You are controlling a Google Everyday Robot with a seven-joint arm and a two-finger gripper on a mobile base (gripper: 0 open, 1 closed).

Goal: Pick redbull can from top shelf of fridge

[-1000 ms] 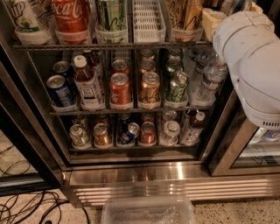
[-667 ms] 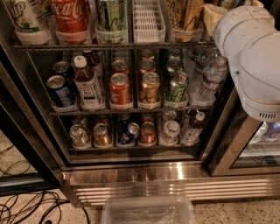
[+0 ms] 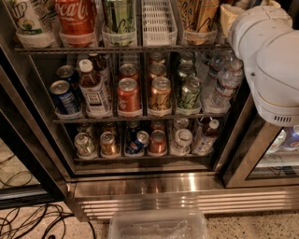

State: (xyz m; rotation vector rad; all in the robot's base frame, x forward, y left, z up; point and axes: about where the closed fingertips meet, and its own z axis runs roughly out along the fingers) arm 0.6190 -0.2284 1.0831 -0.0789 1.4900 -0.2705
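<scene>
The fridge (image 3: 154, 186) stands open in front of me, with wire racks of drinks. The top shelf (image 3: 121, 48) runs along the upper edge and carries plastic bins: a white can, a red Coca-Cola can (image 3: 77, 16), a green-silver can (image 3: 119, 16), an empty white bin (image 3: 159, 21) and gold-and-black cans (image 3: 198, 14). No redbull can shows in this view. The white wrist of my arm (image 3: 268, 60) shows, at the upper right in front of the shelf's right end. My gripper is partly in view at the top edge.
The middle rack (image 3: 140, 116) holds short cans and bottles, and the lower rack (image 3: 140, 158) holds more cans. The dark-framed glass door (image 3: 28, 158) is swung out at the left. Black cables (image 3: 28, 219) lie on the floor, and a clear plastic tub (image 3: 159, 226) sits below the ribbed base.
My arm's white wrist has shifted slightly upward at the right. The shelves and cans have not moved.
</scene>
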